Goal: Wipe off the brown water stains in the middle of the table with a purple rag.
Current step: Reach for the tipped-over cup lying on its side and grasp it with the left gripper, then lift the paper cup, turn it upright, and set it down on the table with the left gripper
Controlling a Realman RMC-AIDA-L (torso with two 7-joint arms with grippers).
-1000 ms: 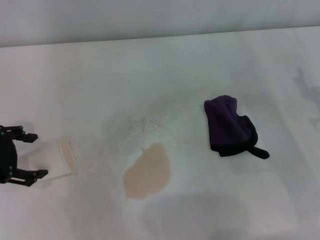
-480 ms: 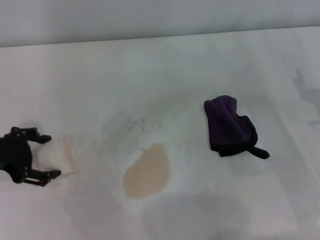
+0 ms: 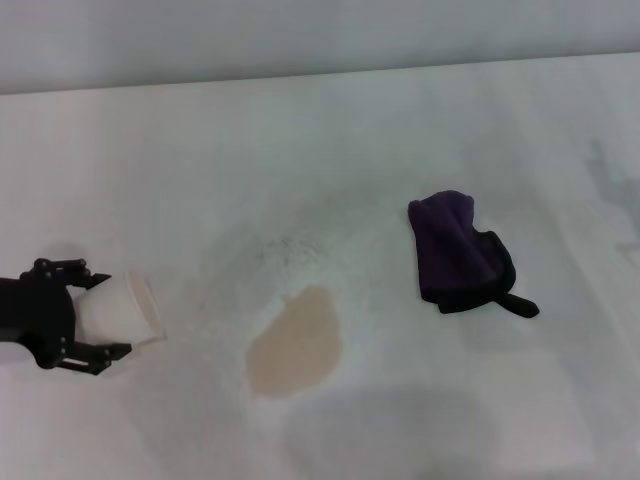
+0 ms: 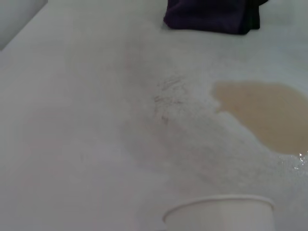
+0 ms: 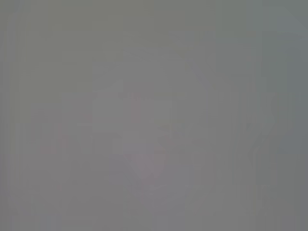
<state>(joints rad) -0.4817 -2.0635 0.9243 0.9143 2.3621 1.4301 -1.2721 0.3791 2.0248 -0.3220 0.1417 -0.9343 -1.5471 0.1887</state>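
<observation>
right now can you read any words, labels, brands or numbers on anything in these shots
None: no readable text in any view.
white paper cup, between the left gripper jaws: plain.
purple rag: no tag or label visible.
brown water stains and table: unmarked.
Right wrist view: blank grey.

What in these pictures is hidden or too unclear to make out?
- Right pincer: in no view; the right wrist view is a blank grey blur.
- Paper cup: the left wrist view's edge cuts off all but its rim.
- Purple rag: cut off by the left wrist view's edge.
- Left pincer: whether it presses the cup, head view cannot tell.
</observation>
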